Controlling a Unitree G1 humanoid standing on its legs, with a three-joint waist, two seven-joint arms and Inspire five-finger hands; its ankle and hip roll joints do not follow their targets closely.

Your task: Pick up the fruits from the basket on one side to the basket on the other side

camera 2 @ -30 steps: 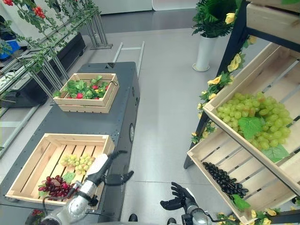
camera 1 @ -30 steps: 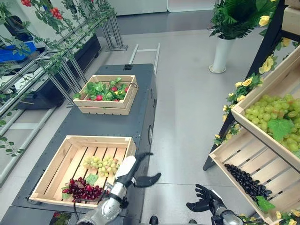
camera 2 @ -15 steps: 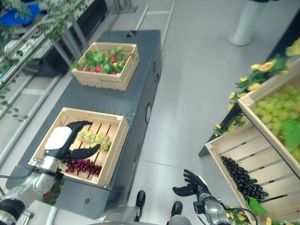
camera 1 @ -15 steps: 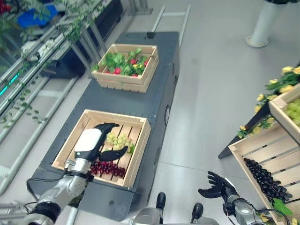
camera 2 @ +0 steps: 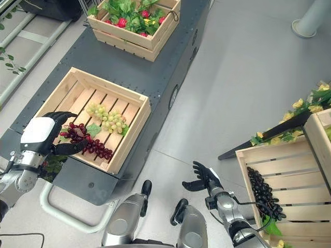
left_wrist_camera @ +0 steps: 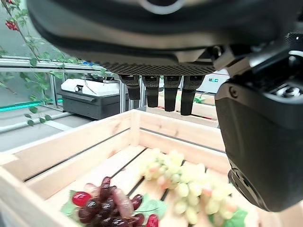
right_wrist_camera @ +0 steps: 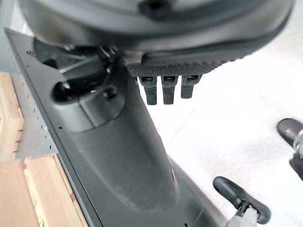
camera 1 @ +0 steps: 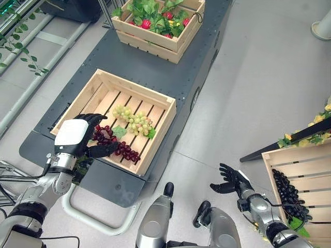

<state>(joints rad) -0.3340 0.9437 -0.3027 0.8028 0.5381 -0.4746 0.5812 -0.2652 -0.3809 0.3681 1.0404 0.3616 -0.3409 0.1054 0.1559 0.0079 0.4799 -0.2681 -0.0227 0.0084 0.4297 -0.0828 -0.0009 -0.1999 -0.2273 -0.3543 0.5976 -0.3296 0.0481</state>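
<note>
A wooden crate lies on the near end of a dark platform. It holds a red grape bunch and a green grape bunch. My left hand hovers at the crate's near left corner, just over the red grapes, open, thumb apart from straight fingers, holding nothing. The green grapes lie just past it. My right hand hangs open over the floor to the right of the platform. A slanted shelf crate at the right holds black grapes.
A second wooden crate with green leaves and small red fruits stands at the far end of the dark platform. Yellow flowers edge the shelf on the right. Grey floor lies between platform and shelf.
The camera has tipped down and shifted. My left hand has swung from the crate's front right edge leftwards to above the red grapes. The right hand stays low and open.
</note>
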